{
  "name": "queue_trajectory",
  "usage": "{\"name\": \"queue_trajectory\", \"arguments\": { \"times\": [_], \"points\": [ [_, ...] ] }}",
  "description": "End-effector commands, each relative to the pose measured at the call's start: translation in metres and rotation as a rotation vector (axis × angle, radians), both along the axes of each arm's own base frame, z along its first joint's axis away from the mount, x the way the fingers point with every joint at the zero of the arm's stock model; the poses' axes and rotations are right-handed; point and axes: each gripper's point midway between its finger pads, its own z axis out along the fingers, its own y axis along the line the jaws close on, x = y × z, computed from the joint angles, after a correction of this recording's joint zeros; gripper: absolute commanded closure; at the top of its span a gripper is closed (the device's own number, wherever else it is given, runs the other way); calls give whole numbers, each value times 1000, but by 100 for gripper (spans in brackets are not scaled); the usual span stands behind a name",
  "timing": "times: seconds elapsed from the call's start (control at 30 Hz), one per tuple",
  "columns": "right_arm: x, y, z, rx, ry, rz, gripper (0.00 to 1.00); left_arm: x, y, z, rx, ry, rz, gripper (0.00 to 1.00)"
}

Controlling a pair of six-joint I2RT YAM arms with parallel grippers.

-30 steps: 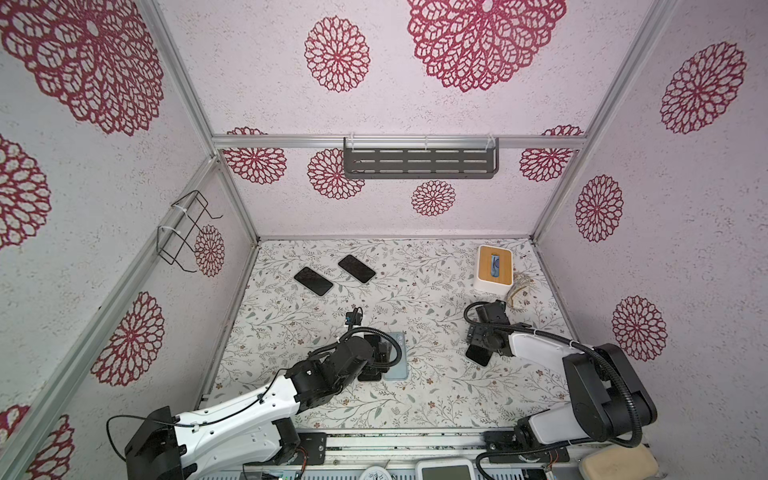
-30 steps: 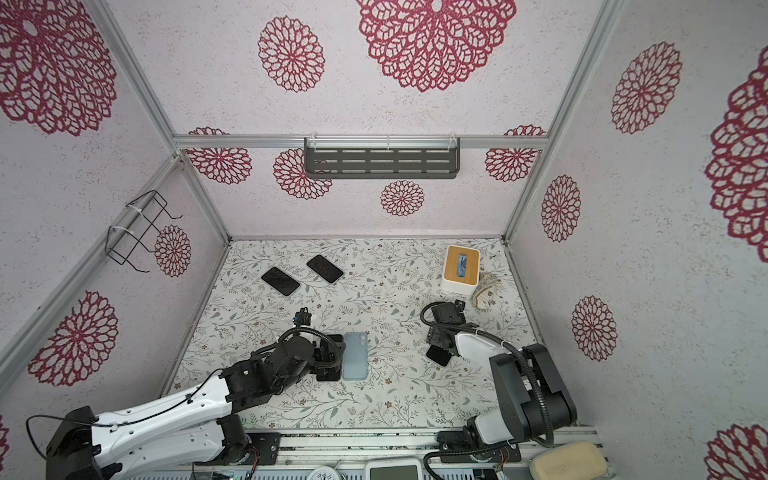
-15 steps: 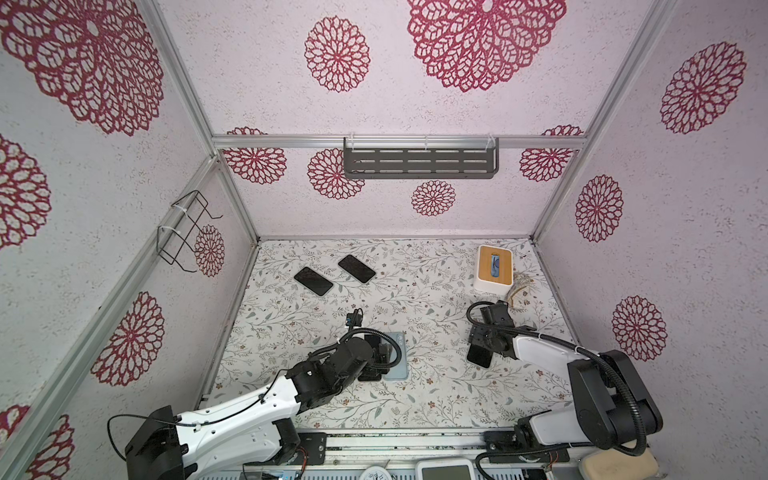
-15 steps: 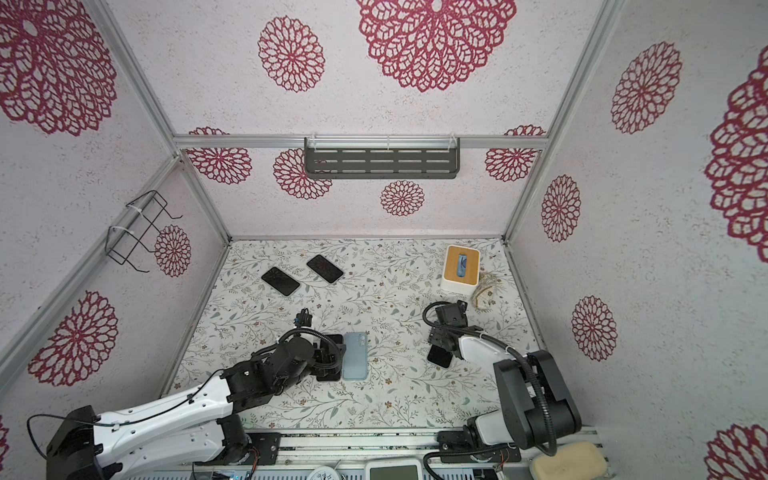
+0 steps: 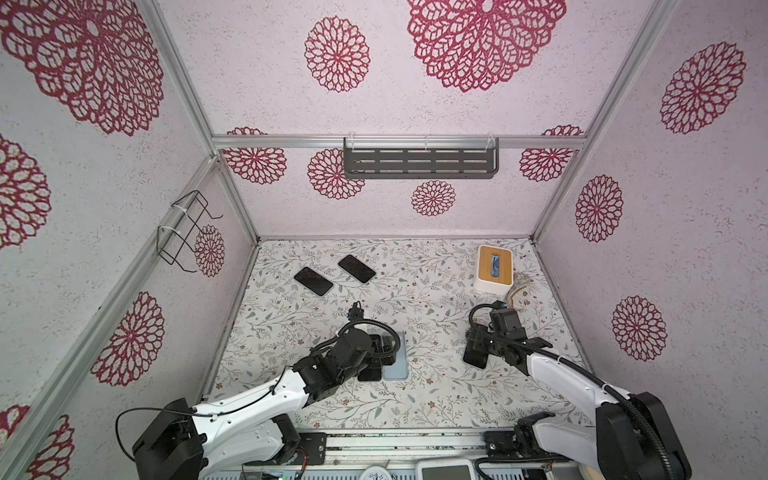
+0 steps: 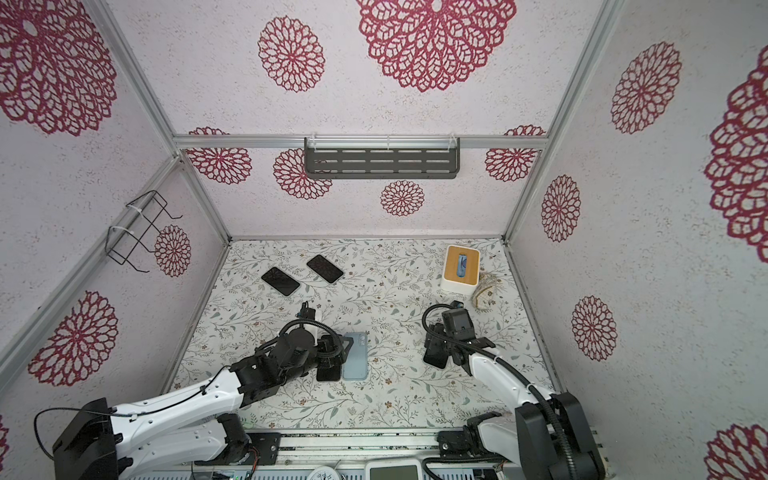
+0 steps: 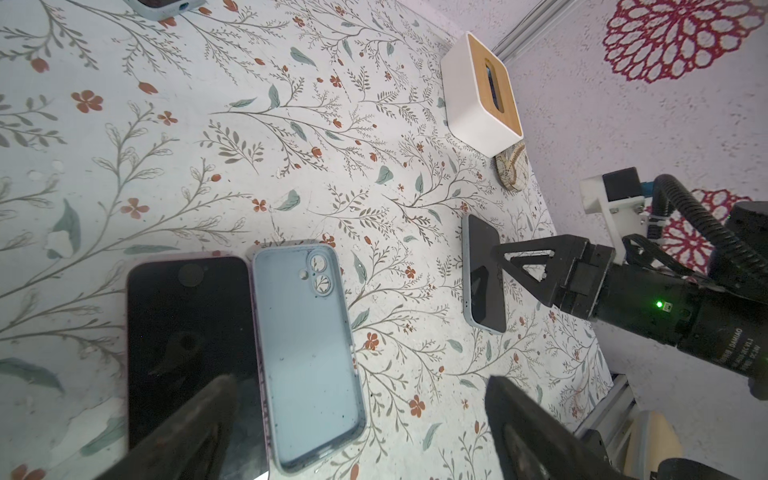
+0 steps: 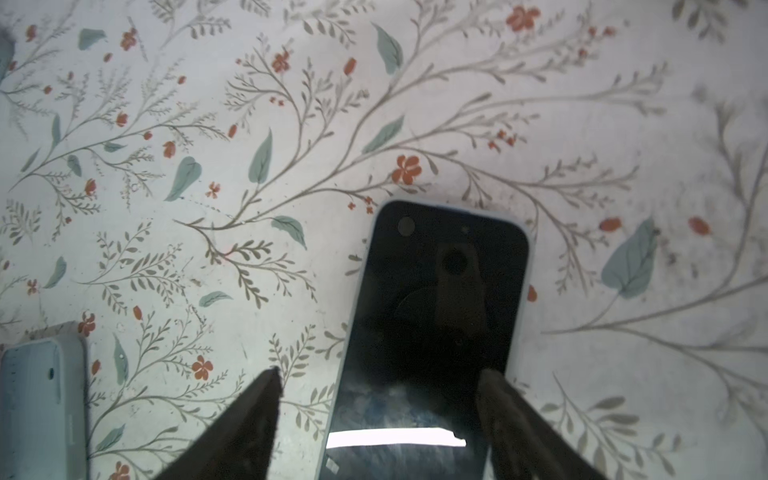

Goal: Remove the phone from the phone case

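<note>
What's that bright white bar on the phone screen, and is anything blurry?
Right wrist view: the bar is glare on the screen of the cased phone; the right end effector is out of focus. Left wrist view: the left end effector is blurred. Both top views: sharp, evenly lit; the wall rail leans outward, a wide-angle effect.

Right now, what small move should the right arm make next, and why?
Likely lower the right gripper and close on the cased phone: its jaws stand open over the phone's end, and the pale blue case rims it.
</note>
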Motion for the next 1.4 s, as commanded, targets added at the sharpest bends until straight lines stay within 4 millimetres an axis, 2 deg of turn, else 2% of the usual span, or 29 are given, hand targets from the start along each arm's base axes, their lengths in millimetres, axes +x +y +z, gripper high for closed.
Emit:
{"name": "queue_trajectory", "arguments": {
  "times": [0.0,0.13,0.47,0.7,0.9,1.13,1.37],
  "points": [
    [-12,-13,1,-48,71,-68,9,4,-5,9,-39,-14,-5,3],
    [-19,-6,-7,-17,108,-71,1,5,-5,7,-33,-11,-3,3],
    [-16,-3,-21,-56,181,-84,1,3,-1,3,-26,-8,-4,3],
    [-12,5,-24,-51,218,-69,1,3,0,0,-21,-7,-10,3],
    [-22,-2,-33,-110,295,-57,1,2,4,-3,-22,-3,-10,3],
    [-28,6,-49,-86,363,-37,1,-1,5,-2,-42,-6,-13,3],
    [-35,1,-60,-118,432,-17,3,-3,3,-3,-51,1,-27,3]
  ]
}}
